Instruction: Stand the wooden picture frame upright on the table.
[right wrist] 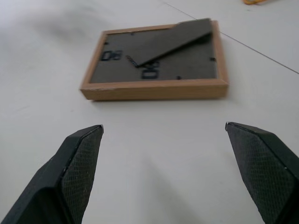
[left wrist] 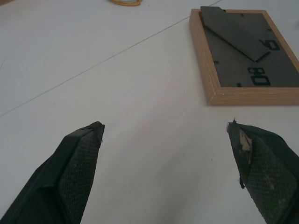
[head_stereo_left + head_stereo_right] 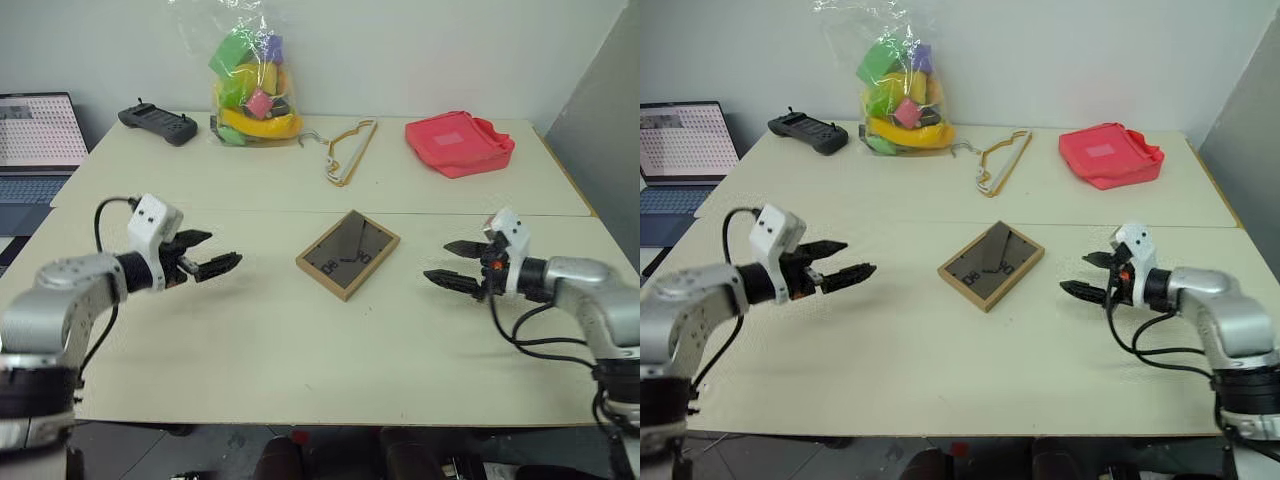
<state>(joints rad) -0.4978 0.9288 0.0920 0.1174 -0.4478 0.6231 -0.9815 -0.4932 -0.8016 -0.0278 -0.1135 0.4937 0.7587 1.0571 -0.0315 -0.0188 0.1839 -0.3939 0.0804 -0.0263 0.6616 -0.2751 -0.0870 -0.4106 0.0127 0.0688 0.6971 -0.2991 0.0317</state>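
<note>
Wooden frame (image 3: 347,254) lies flat on the counter (image 3: 250,340), back up, between both grippers' wide, empty jaws — left gripper (image 3: 203,258), right gripper (image 3: 452,265). A low pinch could just shove it sliding away — or tip it over.

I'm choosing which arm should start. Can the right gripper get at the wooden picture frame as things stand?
Probably yes. The right gripper is open and aimed at the wooden picture frame, which lies flat on the table with only bare tabletop between them.

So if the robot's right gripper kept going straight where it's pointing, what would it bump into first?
Probably the wooden picture frame, lying flat just ahead of the open right gripper, with bare table between them.
</note>
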